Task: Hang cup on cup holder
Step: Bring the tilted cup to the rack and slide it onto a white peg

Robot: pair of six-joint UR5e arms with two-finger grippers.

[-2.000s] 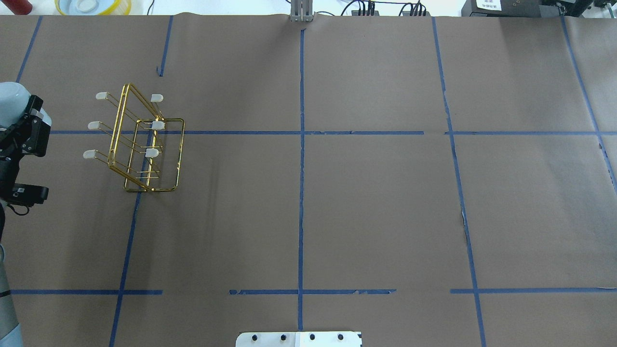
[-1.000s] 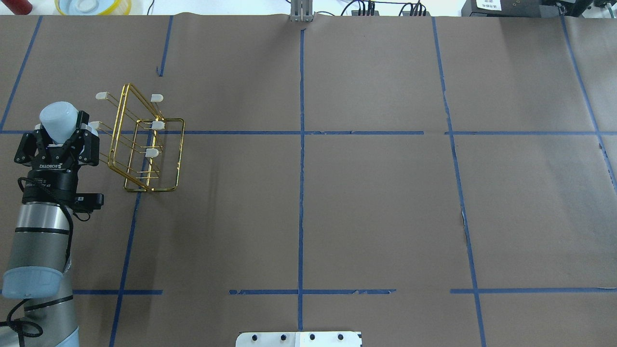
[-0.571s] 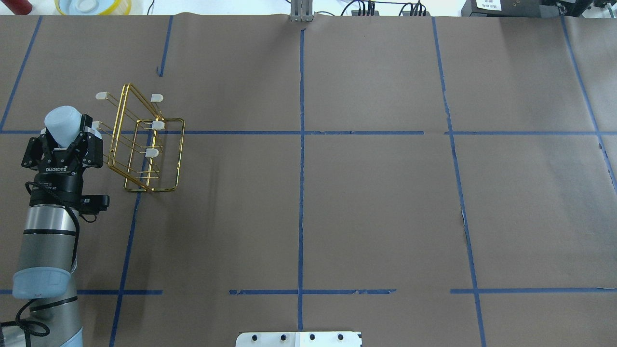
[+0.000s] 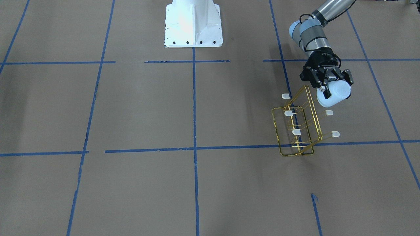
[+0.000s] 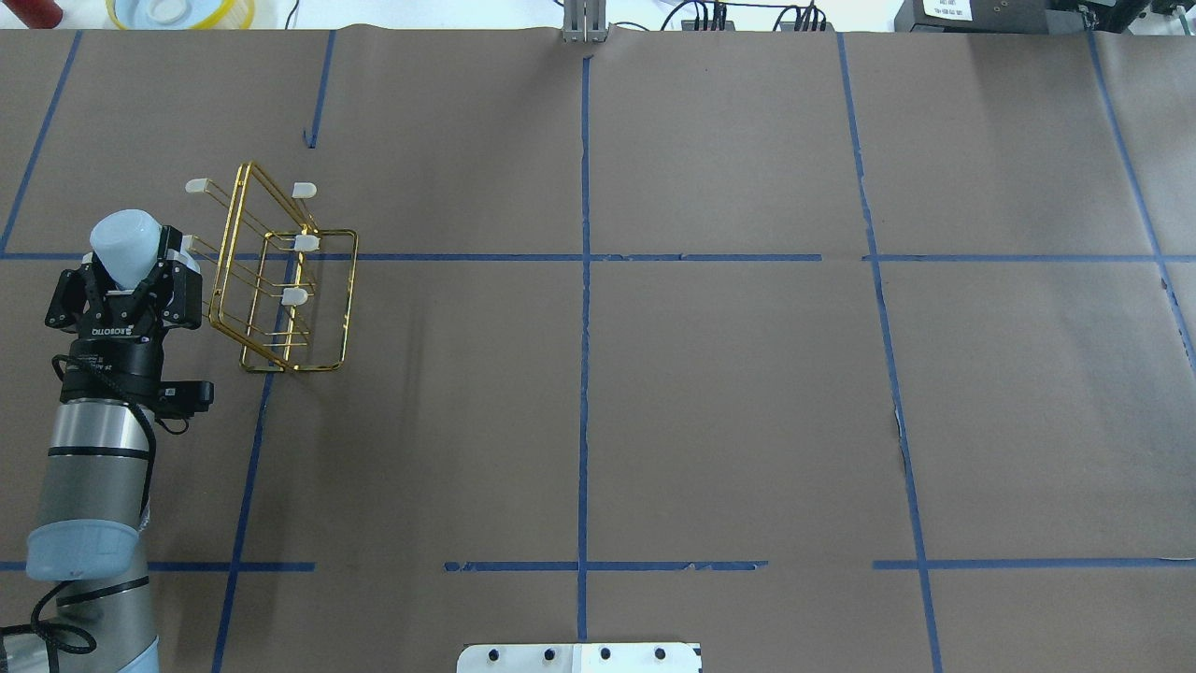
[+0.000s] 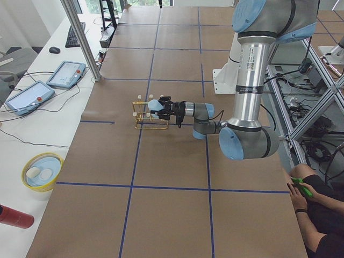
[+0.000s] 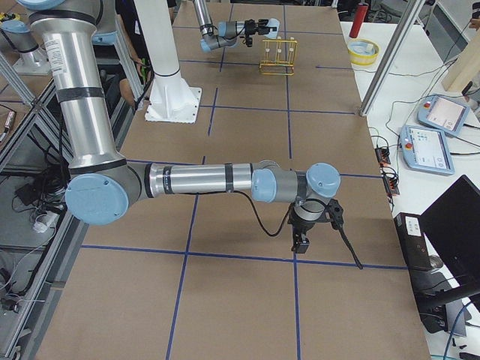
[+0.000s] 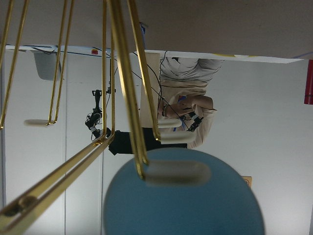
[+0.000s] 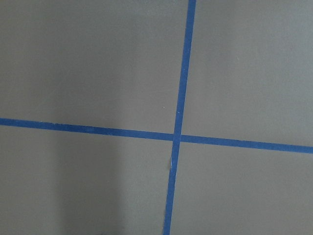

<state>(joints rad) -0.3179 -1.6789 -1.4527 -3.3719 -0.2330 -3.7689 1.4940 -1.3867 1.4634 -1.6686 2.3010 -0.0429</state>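
Note:
The gold wire cup holder stands on the left part of the table; it also shows in the front-facing view and the left side view. My left gripper is shut on the pale blue-white cup and holds it sideways just left of the holder's left prongs. In the front-facing view the cup is beside the upper right prongs. In the left wrist view a capped prong tip lies in front of the cup. My right gripper hangs low over bare table; I cannot tell its state.
The robot base plate sits at the table's near edge. A yellow bowl and a red cylinder lie beyond the far left edge. Tablets lie on the side desk. An operator's hands show at the left view's lower right.
My left arm came in from the left edge with the cup in its gripper and moved right toward the holder's left prongs. The holder has not moved.

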